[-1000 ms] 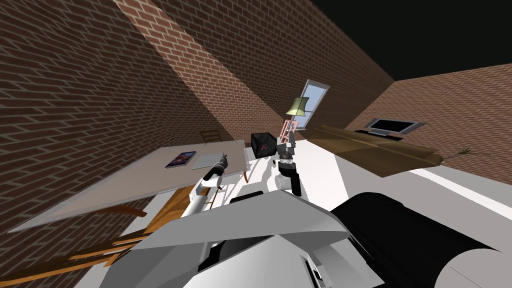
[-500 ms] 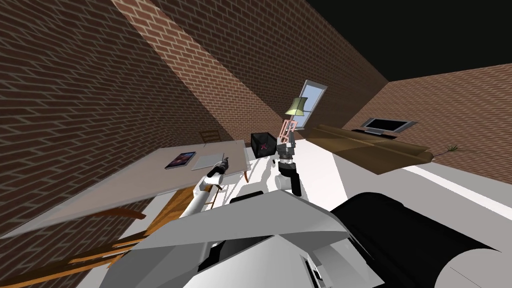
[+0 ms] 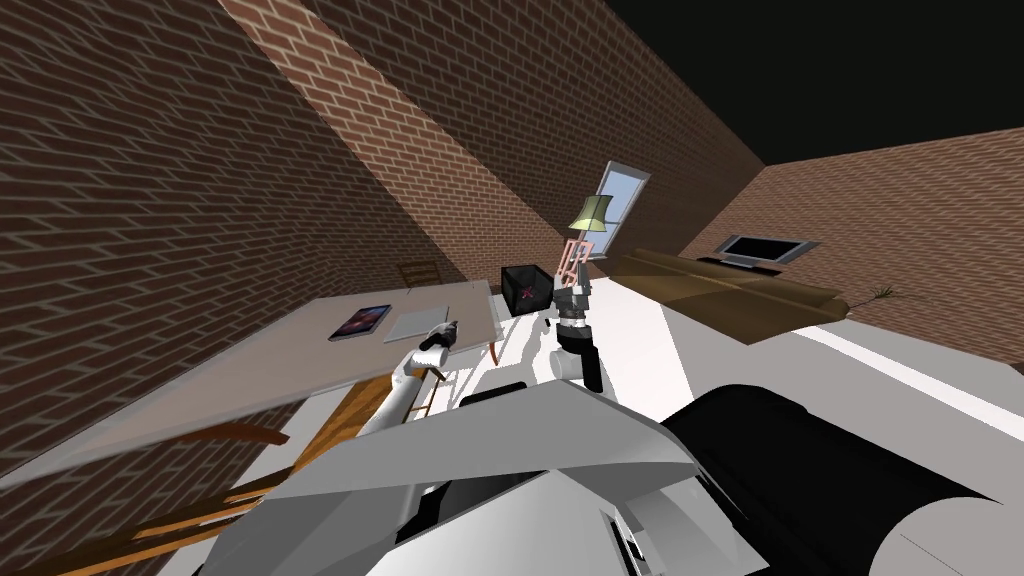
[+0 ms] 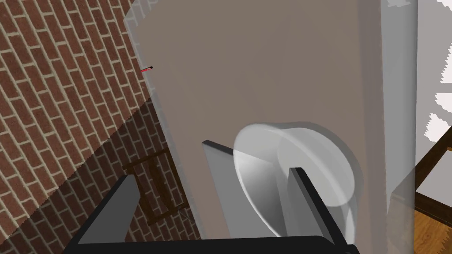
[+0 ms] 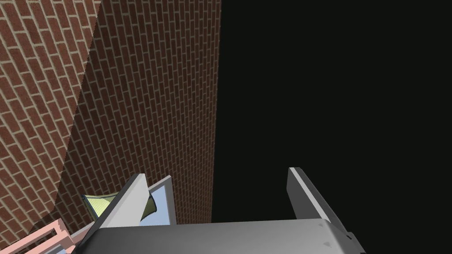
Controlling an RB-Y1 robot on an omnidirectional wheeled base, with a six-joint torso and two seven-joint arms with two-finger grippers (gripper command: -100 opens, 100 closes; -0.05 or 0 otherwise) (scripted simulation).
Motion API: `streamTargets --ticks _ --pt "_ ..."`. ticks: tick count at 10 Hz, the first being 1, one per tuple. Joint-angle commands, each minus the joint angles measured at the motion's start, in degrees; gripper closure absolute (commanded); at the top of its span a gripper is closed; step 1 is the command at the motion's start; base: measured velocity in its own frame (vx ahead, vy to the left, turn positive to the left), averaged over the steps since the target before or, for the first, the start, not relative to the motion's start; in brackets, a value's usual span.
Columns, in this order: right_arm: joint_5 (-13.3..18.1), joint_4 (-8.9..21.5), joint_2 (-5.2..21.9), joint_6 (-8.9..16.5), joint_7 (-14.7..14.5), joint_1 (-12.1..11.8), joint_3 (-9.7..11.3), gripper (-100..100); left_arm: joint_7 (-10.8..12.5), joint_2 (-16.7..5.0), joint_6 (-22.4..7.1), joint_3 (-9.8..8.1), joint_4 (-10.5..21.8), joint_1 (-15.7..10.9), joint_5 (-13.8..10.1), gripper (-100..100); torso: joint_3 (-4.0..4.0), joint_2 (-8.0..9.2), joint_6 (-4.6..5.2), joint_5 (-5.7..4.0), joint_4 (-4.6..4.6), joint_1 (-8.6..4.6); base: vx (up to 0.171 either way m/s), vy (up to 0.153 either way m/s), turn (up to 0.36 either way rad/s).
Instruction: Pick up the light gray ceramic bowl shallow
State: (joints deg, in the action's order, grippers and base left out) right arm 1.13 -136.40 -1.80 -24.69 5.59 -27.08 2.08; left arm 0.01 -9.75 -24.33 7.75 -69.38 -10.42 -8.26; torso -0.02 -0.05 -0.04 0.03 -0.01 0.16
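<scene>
- Left wrist view: the left gripper is open above the light grey bowl. Its fingers stand wide apart, with nothing pinched between them.
- One finger shows in front of the bowl, and the other is off to the side, clear of it.
- Under the gripper is a grey-brown table, whose near edge runs just beside the bowl. I cannot tell whether the bowl touches the tabletop.
- Far ahead of the gripper, at the table's brick-wall side, is a small red stick.
- In the head view, a flat pale grey sheet lies just ahead of that gripper, with a dark tablet beside the sheet.
- The right gripper is released, its fingers wide apart and holding nothing. In the head view it stands raised, well apart from the bowl, with a black box near it.
</scene>
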Motion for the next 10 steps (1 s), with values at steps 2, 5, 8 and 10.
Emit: streamTargets --ticks 2,5,8,10 --pt "0.00 0.00 0.00 0.00 0.00 0.00 0.00 0 -0.62 -0.37 -2.21 -0.14 3.99 -2.18 0.16 -100 0.00 0.00 0.00 0.00 0.00 0.00 0.007 0.044 -0.026" --pt "0.00 0.00 0.00 0.00 0.00 0.00 0.00 0 -1.03 -0.57 -3.59 -0.31 7.57 -3.41 0.42 -100 -0.01 -0.02 0.00 0.01 0.00 0.03 0.008 0.043 -0.025" --pt "0.00 0.00 0.00 0.00 0.00 0.00 0.00 0 -1.88 -0.97 -6.02 -0.71 12.61 -5.62 0.99 -100 -0.02 -0.04 0.00 0.00 -0.01 -0.01 0.015 0.041 -0.025" --pt "0.00 0.00 0.00 0.00 0.00 0.00 0.00 0 -2.30 -1.16 -7.08 -0.93 14.93 -6.60 1.29 -100 -0.03 -0.06 -0.01 0.03 -0.01 0.15 0.022 0.072 -0.032"
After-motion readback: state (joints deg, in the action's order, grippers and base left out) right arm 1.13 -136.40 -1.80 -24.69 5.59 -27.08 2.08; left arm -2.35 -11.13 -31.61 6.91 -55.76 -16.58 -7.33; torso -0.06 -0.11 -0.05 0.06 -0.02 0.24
